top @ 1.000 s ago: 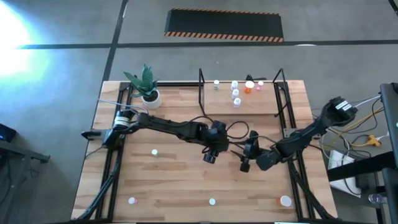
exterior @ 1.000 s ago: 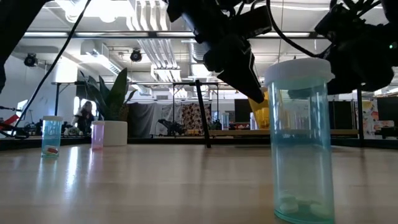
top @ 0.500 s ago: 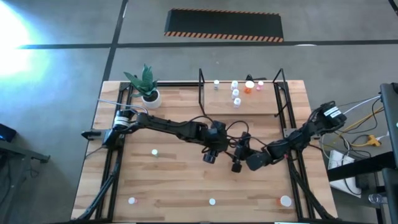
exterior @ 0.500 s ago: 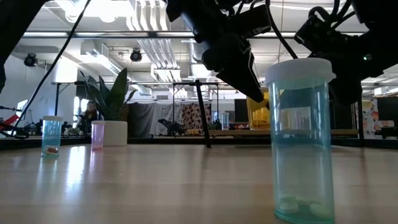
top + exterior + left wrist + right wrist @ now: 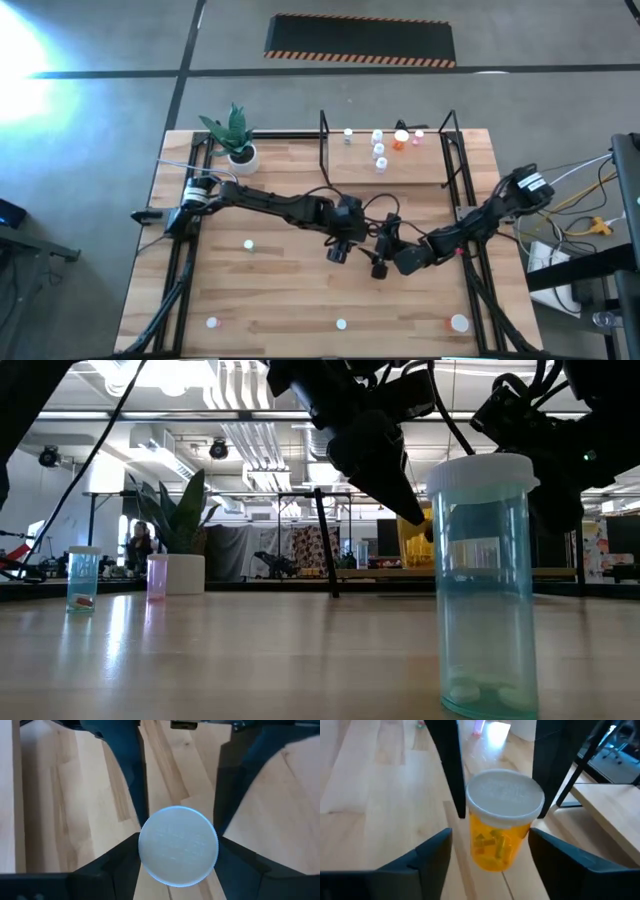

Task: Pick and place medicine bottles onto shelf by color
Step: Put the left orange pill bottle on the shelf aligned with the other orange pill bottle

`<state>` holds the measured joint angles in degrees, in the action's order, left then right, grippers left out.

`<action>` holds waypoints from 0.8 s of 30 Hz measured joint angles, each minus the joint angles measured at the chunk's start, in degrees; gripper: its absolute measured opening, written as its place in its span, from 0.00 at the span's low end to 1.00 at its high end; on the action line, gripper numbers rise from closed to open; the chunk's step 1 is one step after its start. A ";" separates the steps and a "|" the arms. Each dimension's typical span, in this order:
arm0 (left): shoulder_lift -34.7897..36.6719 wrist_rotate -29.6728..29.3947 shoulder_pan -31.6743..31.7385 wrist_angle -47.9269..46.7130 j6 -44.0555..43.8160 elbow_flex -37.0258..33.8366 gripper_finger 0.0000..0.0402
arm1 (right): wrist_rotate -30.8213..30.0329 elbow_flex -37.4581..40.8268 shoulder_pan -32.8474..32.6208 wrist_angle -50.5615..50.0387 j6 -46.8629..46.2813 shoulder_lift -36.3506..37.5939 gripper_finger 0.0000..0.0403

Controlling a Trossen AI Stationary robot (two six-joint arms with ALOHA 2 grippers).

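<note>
So the wooden table (image 5: 280, 290) has both arms meeting mid-table. Left gripper (image 5: 178, 820) is closed on a white-capped bottle (image 5: 178, 852), holding it above the table. Right gripper (image 5: 497, 827) is wide open around an upright orange bottle (image 5: 499, 832), near the shelf (image 5: 390, 165).

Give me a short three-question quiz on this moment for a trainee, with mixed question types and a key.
1. True or false: the orange medicine bottle between the right gripper's open fingers lies on its side.
2. In the high view, where is the potted plant? A: at the table's upper left corner. B: on the shelf. C: at the lower right corner.
3. Fill in: the medicine bottle nearest the low camera is tinted ____.

Key: 1 false, it stands upright. 2 A. 3 teal.
</note>
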<state>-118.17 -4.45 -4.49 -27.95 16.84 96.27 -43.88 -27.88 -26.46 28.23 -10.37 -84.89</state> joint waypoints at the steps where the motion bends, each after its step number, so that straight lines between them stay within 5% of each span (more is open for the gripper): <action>1: 0.00 -0.02 0.00 0.04 -0.02 0.00 0.52 | -0.65 0.00 0.04 0.84 0.34 -0.43 0.65; 6: 0.00 0.01 0.01 0.26 -1.50 0.00 0.52 | -1.13 0.02 0.11 4.67 2.56 -2.51 0.67; 24: 0.26 2.24 1.40 0.59 -2.97 0.09 0.56 | -5.81 0.00 0.26 10.21 3.67 -5.75 0.46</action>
<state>-117.91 -2.21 -3.09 -27.35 13.87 96.36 -49.70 -27.88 -26.20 38.44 -6.70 -90.64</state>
